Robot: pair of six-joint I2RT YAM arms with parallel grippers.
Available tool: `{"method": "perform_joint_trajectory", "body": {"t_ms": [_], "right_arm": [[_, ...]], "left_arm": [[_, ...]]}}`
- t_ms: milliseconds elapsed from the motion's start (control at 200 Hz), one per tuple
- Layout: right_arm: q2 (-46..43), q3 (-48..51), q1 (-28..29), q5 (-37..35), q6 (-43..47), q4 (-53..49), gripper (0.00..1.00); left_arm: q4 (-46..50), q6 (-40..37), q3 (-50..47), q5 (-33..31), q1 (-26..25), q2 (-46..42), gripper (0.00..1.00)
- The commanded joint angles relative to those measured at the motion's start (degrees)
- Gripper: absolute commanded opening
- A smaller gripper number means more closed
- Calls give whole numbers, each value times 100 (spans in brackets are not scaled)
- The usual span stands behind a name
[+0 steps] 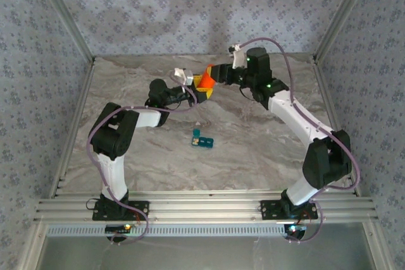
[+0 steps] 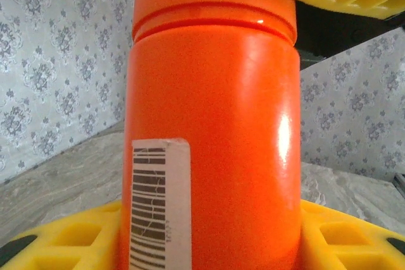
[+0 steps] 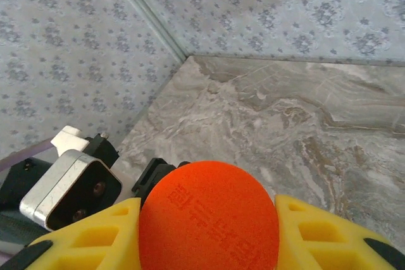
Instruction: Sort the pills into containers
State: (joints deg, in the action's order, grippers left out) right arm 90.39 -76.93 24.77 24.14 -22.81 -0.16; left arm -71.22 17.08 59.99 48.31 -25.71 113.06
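Observation:
An orange pill bottle [image 1: 206, 76] is held up over the back middle of the table, between my two grippers. My left gripper [image 1: 200, 88] is shut on its body [image 2: 215, 124], with the yellow fingers [image 2: 63, 238] pressed against both sides near a barcode label [image 2: 159, 207]. My right gripper [image 1: 219, 75] is shut on the bottle's round cap [image 3: 209, 219], a yellow finger [image 3: 95, 238] on each side. The containers [image 1: 202, 138], a short teal-blue strip, lie on the table nearer to me, between the arms. The pills are hidden.
The marble table [image 1: 253, 150] is walled on three sides by patterned panels [image 1: 38, 61]. The left wrist camera housing [image 3: 69, 188] sits just beyond the cap. A metal rail [image 1: 202, 207] runs along the near edge by the arm bases.

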Motion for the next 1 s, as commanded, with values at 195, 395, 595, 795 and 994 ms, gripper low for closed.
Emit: {"method": "perform_joint_trajectory", "body": {"t_ms": [195, 395, 595, 795, 994], "right_arm": [[-237, 1270, 1221, -2963, -1969, 888, 32], [-180, 990, 923, -2288, -1949, 641, 43], [-501, 753, 467, -1086, -1204, 509, 77], [-921, 1083, 32, -264, -180, 567, 84], [-677, 705, -563, 673, 199, 463, 84]], "left_arm": [[-445, 23, 171, 14, -63, -39, 0], [-445, 33, 187, 12, -65, -12, 0], [-471, 41, 149, 16, -56, -39, 0], [-497, 51, 111, 12, -31, -64, 0], [-498, 59, 124, 12, -28, -56, 0]]}}
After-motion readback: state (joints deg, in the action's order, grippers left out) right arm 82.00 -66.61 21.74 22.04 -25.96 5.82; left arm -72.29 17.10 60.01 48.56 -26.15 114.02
